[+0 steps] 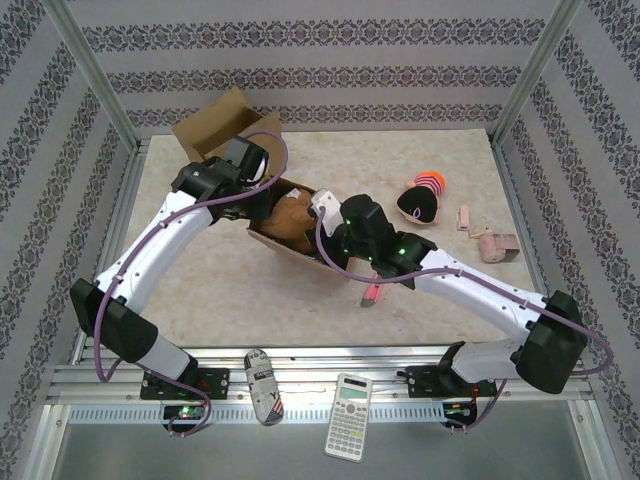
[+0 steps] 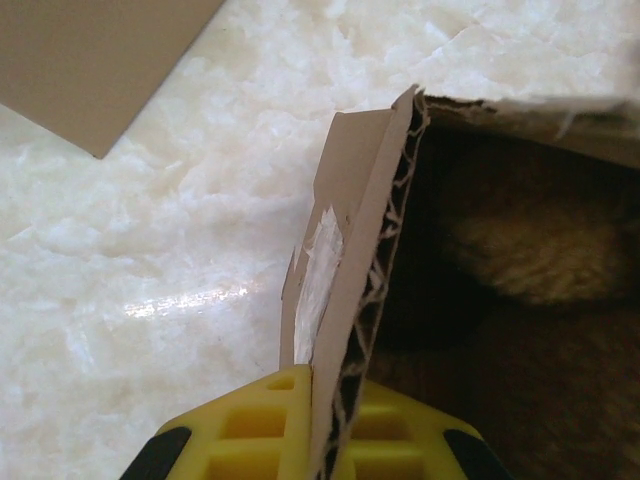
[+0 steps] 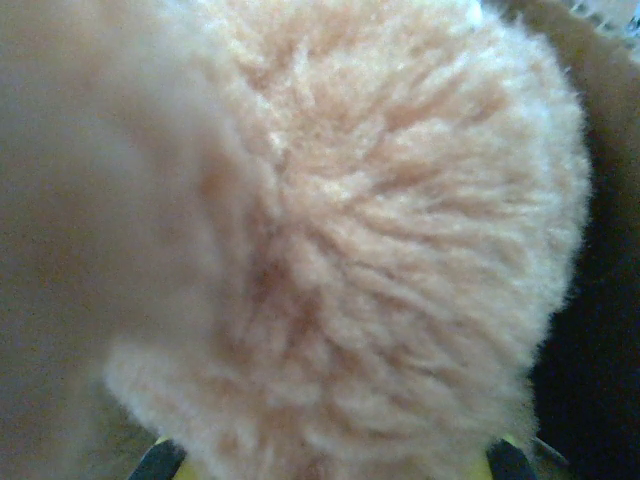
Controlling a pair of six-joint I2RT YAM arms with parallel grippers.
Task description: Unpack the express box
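The brown cardboard express box (image 1: 300,252) lies open at the table's middle. My left gripper (image 1: 263,192) is at its back left side, and in the left wrist view the left gripper (image 2: 315,378) is shut on the upright corrugated box wall (image 2: 368,220). A tan plush toy (image 1: 290,215) lies inside the box, its fur (image 2: 540,250) dim beyond the wall. My right gripper (image 1: 325,212) reaches into the box from the right. The plush toy (image 3: 380,230) presses right up to the right wrist camera and hides most of the fingers, so their state is unclear.
A loose cardboard piece (image 1: 215,120) lies at the back left. Right of the box are an orange and black toy (image 1: 420,200), small pink items (image 1: 497,247) and a red item (image 1: 370,293). A calculator (image 1: 350,402) and a patterned object (image 1: 263,385) rest on the front rail.
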